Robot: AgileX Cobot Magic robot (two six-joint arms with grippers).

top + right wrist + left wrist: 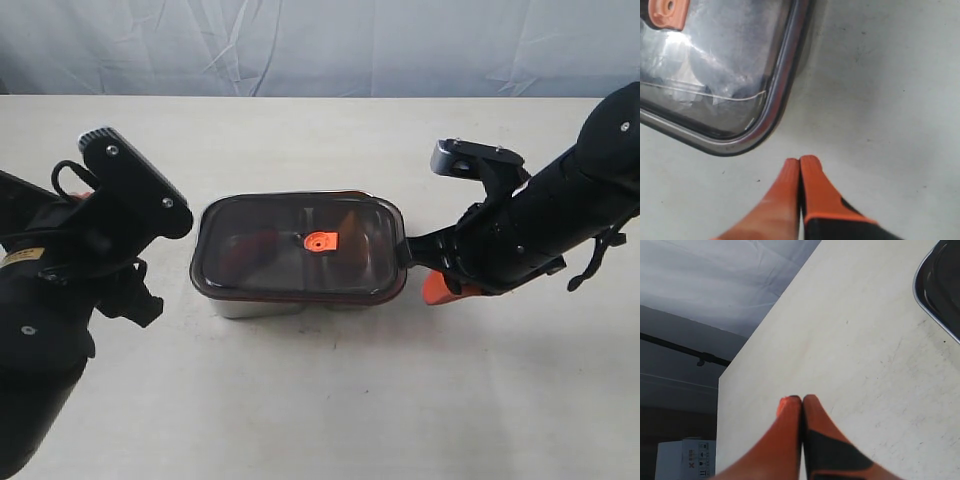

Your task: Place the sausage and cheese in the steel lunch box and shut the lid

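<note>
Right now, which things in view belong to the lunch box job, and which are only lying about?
Job: lid, resting on the steel lunch box; under it, dim red and orange shapes, probably sausage and cheese.
Lying about: white carton beyond the table; grey backdrop cloth.

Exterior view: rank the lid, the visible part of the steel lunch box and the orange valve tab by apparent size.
1. lid, covers the whole box
2. steel lunch box, only a strip shows below the lid
3. orange valve tab, clearly smallest
</note>
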